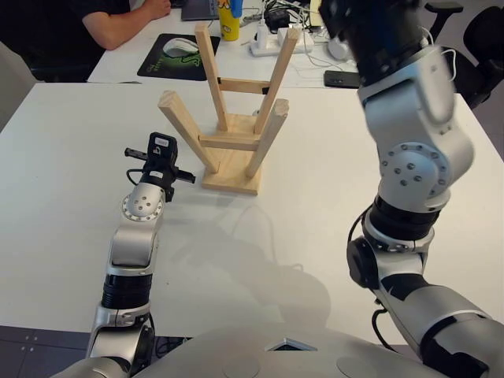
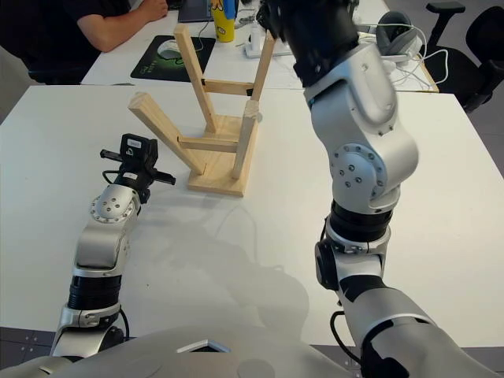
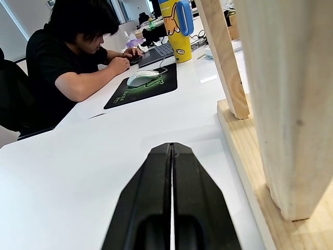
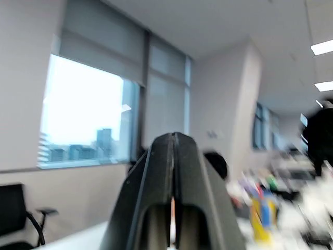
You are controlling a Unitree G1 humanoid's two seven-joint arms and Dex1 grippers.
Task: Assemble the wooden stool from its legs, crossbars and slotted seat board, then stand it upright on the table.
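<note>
1. The stool (image 1: 230, 142) sat upside down on the counter (image 1: 71, 142), legs (image 1: 206, 71) up.
2. The left gripper (image 1: 161, 151), jaws together, lay just beside it; the right gripper (image 4: 174, 140), jaws likewise together, seemed to hang high above the counter.
3. Righting it called for opened jaws on opposite legs.

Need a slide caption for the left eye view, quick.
Stool upside down on the table, legs up; left hand shut, beside it.

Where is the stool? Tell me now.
In the head views the stool rests upside down, seat on the table, legs up, toward the far edge, just right of the left tool.
</note>
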